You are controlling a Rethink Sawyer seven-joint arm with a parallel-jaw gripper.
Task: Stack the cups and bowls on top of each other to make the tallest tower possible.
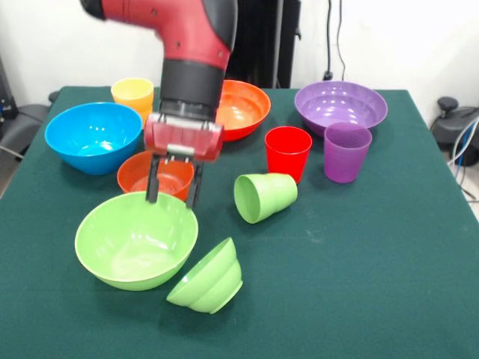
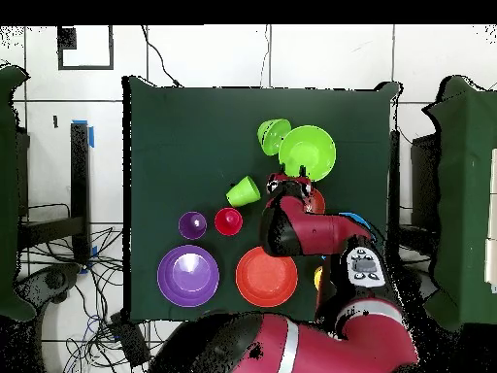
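Note:
My gripper (image 1: pixel 174 187) is open and empty, fingers pointing down. It hangs over the small orange-red bowl (image 1: pixel 153 173), at the far rim of the large light-green bowl (image 1: pixel 135 239). The small light-green bowl (image 1: pixel 208 277) lies tipped beside that bowl. The light-green cup (image 1: pixel 263 196) lies on its side. The red cup (image 1: pixel 288 152), purple cup (image 1: pixel 346 152) and yellow cup (image 1: pixel 133 93) stand upright. The blue bowl (image 1: pixel 93 136), large orange bowl (image 1: pixel 241 108) and purple bowl (image 1: pixel 340 105) sit at the far side. No stacked tower shows in either view.
In the overhead view the arm (image 2: pixel 301 233) covers the blue bowl and most of the small orange-red bowl (image 2: pixel 313 201). The large green bowl (image 2: pixel 309 151) and small green bowl (image 2: pixel 272 131) lie beyond the gripper. The green tablecloth (image 1: pixel 359 262) is bare at the front right.

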